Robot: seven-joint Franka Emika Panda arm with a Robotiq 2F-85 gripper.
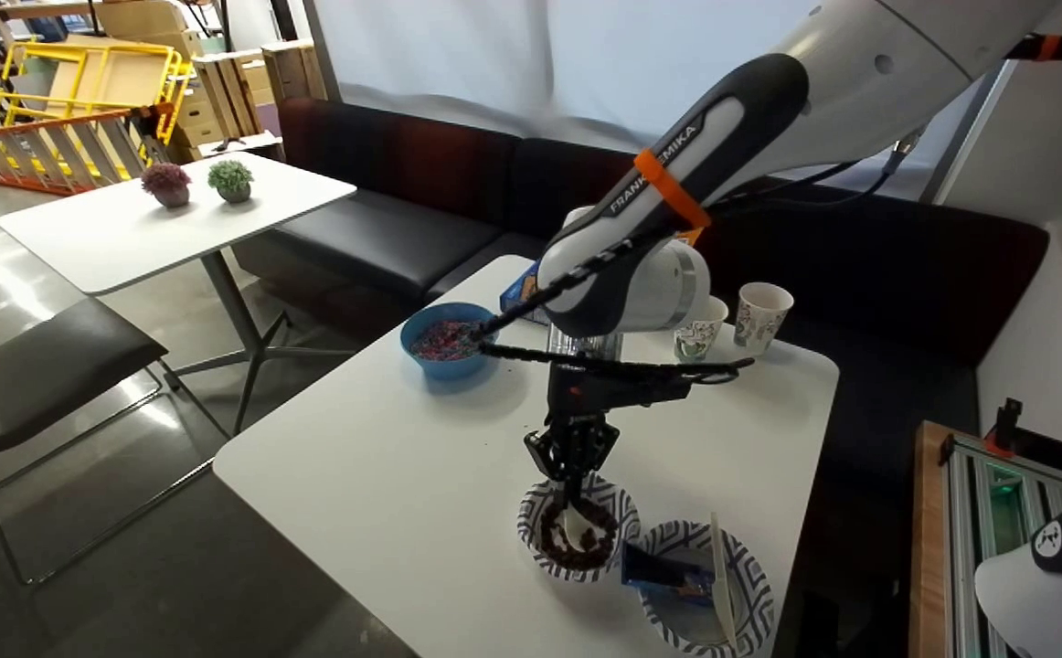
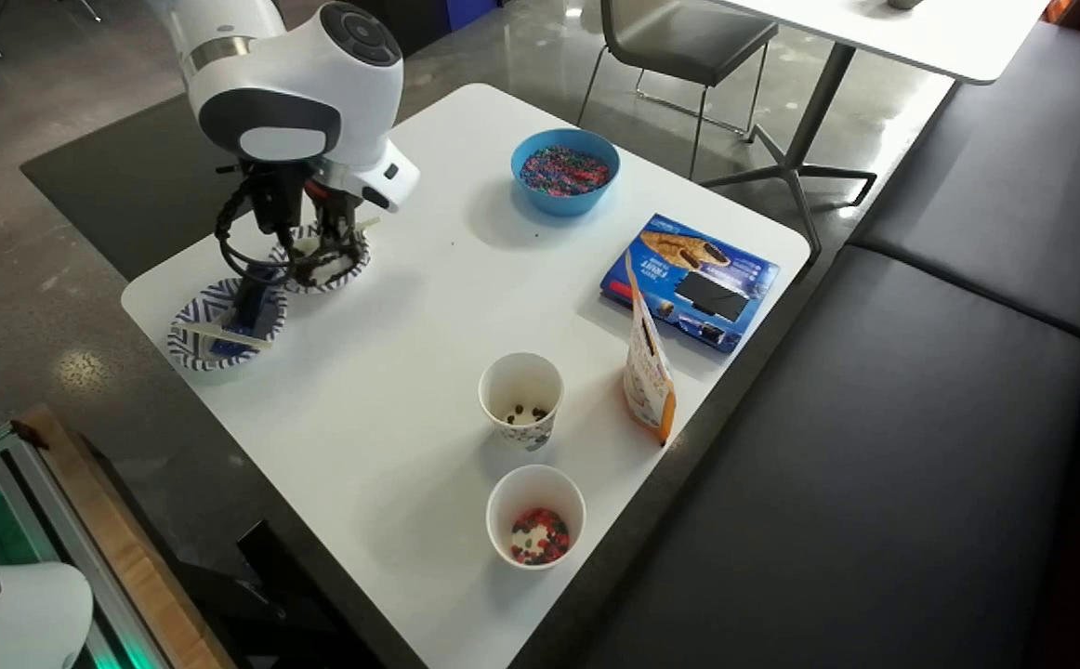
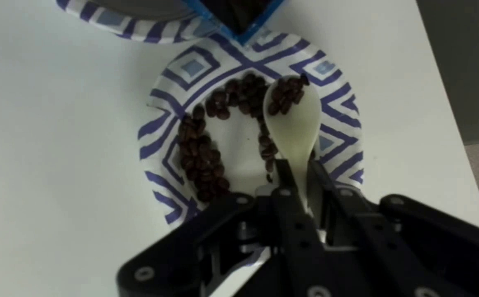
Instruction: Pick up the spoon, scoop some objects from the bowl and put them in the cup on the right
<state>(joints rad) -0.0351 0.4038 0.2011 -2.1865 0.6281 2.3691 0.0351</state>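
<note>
Two narrow black fingers (image 3: 285, 181) of a jointed black gripper (image 3: 298, 170), closed down to the thickness of the slim handle of a pale cream spoon (image 3: 295, 132), firmly pinched between. On the spoon's rounded head, toward the tip, a small cluster of shiny, dark brown, bean-shaped pieces (image 3: 285, 99). Below, a round white bowl (image 3: 157, 138) with a dark blue angular pattern about its rim, and in it more of the same pieces, in an uneven ring around a pale patch of floor; contact between spoon and contents hard to tell.

Just beside the bowl, a round plate (image 1: 752, 578) in similar print, under a glossy blue and black packet (image 1: 668, 574) and a long, pale, slim utensil (image 1: 723, 585). Overhead, a white robot arm (image 1: 869, 91) with an orange strap.

Well apart from the gripper, on the same white table (image 2: 391, 372), a white, round-mouthed cup (image 2: 534, 487) with red and dark pieces at the bottom; near it, a white cup with printed sides (image 2: 520, 381), a few dark pieces inside. Farther along, a thin upright orange-and-white pouch (image 2: 649, 381), a flat blue printed box (image 2: 679, 269) and a round blue bowl (image 2: 563, 206) of tiny multicoloured bits (image 2: 563, 172). Past the table edge, a dark padded bench (image 2: 847, 483).
</note>
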